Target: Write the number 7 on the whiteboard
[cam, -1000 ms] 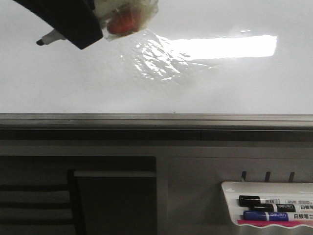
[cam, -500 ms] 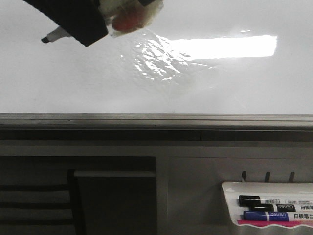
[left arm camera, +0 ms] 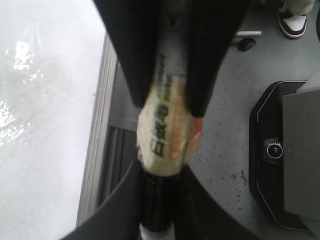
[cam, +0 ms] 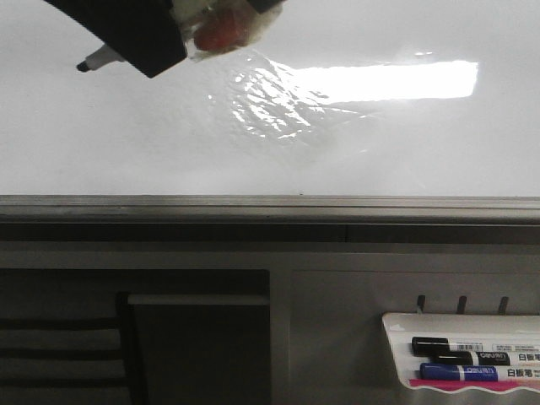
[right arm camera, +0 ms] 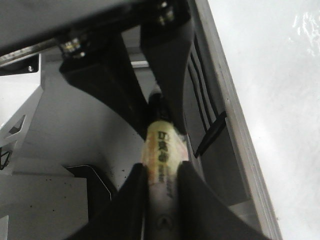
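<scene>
Nudged slightly rightward, both black claws [cam: 135, 38] pinch a tape-wrapped marker [cam: 94, 61] over the glossy whiteboard [cam: 270, 143].

Left gripper [left arm camera: 161, 107] and right gripper [right arm camera: 161, 172]: both jaws closed on one marker [left arm camera: 167, 135], opposing each other.

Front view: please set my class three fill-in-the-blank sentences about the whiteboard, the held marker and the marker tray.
1. The whiteboard shows ___ written strokes.
2. The taped marker held over the board points its dark tip toward the robot's ___ side.
3. In the tray, a black marker lies just above a ___ one.

Missing words: no; left; blue
</scene>
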You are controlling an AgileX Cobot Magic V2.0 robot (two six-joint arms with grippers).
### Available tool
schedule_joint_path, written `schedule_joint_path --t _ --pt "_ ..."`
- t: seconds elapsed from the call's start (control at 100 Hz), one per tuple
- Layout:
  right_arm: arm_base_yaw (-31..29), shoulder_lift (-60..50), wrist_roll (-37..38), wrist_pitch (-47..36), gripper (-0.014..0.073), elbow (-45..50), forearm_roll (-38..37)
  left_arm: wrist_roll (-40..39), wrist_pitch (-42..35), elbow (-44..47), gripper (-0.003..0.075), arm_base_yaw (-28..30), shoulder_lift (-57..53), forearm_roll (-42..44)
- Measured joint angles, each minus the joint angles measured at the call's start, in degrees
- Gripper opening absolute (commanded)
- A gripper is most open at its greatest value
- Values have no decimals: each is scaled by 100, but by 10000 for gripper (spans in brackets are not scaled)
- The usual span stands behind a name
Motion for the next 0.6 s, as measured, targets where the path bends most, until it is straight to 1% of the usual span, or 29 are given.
schedule_joint_path --t 0.05,0.08,0.1,0.15,0.22,0.29,0.38,0.47,0.6 --pt "0 0 -9 -1 -53 0 11 11 0 0 115 0 0 0" --pt "0 0 -9 3 -56 0 14 11 0 0 176 0 0 0" --pt "0 0 -9 3 -55 0 14 -7 0 0 203 0 0 0" --pt "0 0 -9 3 -55 0 14 -25 -11 0 311 0 0 12" --pt "0 0 -9 3 -55 0 14 -92 -51 0 403 0 0 68" --pt "0 0 136 3 -54 0 -68 -247 -88 -24 421 0 -23 229" --pt "0 0 645 12 -52 0 -548 -672 -97 -81 421 25 -109 504" --pt "-11 0 1422 24 -52 -43 -1218 -1163 -82 -104 420 212 -291 712" --pt "-11 -103 2957 117 -52 -305 -2130 -1928 95 -47 420 659 -618 817"
